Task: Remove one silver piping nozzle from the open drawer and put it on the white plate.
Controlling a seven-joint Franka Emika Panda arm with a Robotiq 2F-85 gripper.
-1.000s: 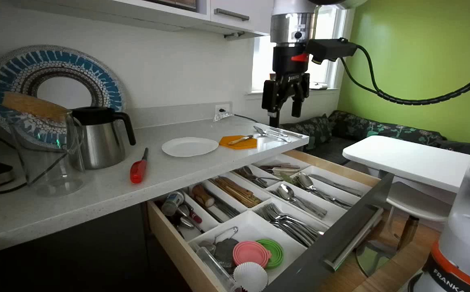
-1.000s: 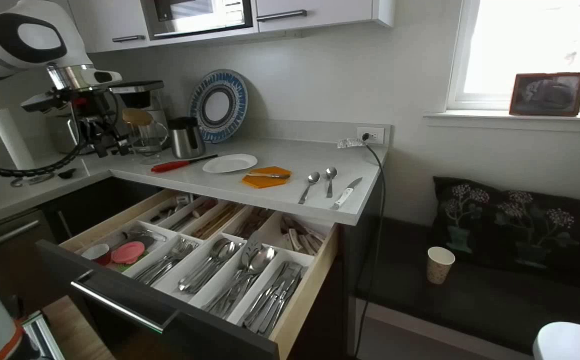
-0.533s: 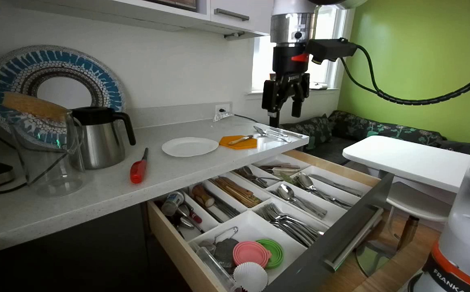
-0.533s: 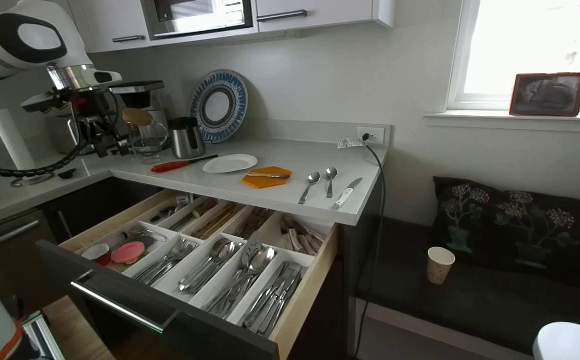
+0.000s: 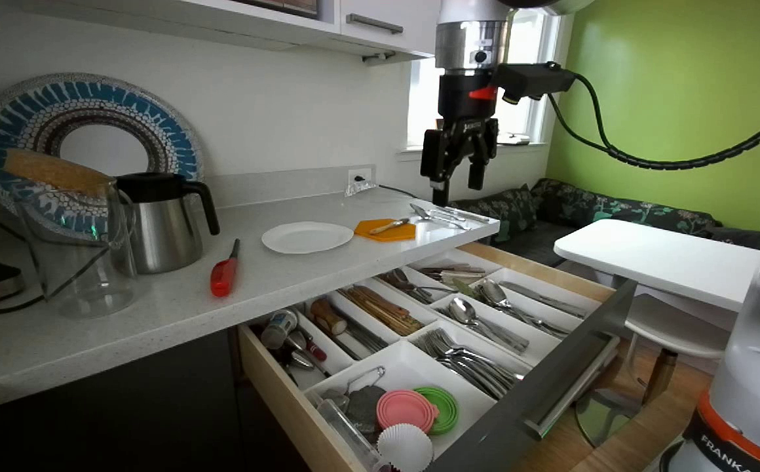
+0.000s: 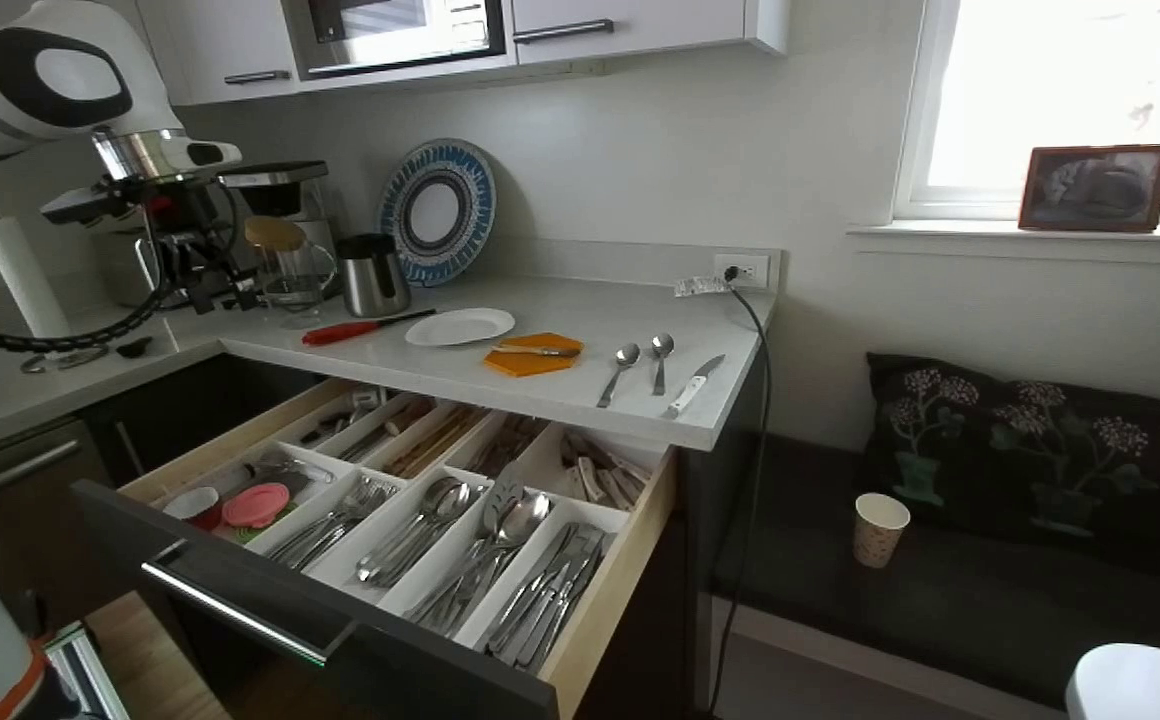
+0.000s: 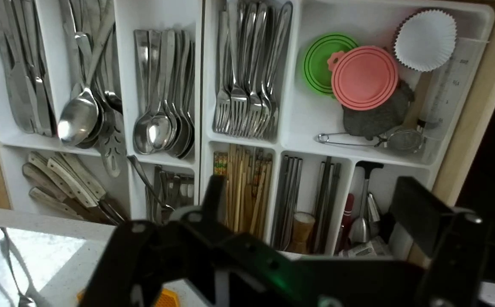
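The open drawer (image 5: pixel 282 387) has pale-wood sides, a dark front and white trays; it also shows in an exterior view (image 6: pixel 620 560) and the wrist view (image 7: pixel 490 98). A silver tapered piece, likely the piping nozzle (image 7: pixel 373 207), lies in a back compartment beside a black-handled scoop (image 7: pixel 360 230); it also shows small in an exterior view (image 5: pixel 301 359). The white plate (image 5: pixel 307 237) lies flat on the counter, also in an exterior view (image 6: pixel 460 326). My gripper (image 7: pixel 315 196), also in both exterior views (image 5: pixel 458 187) (image 6: pixel 223 300), is open, empty and above the drawer.
The counter edge (image 6: pixel 540 410) overhangs the drawer's back. On the counter are a steel kettle (image 5: pixel 164 229), a glass jug (image 5: pixel 85 262), a red lighter (image 5: pixel 223 275), an orange dish (image 5: pixel 386 231) with a knife, and spoons (image 6: pixel 625 358). Upper cabinets (image 6: pixel 630 30) hang above.
My gripper has shifted very slightly to the left in an exterior view. It stays open, and the drawer and its contents have not moved.
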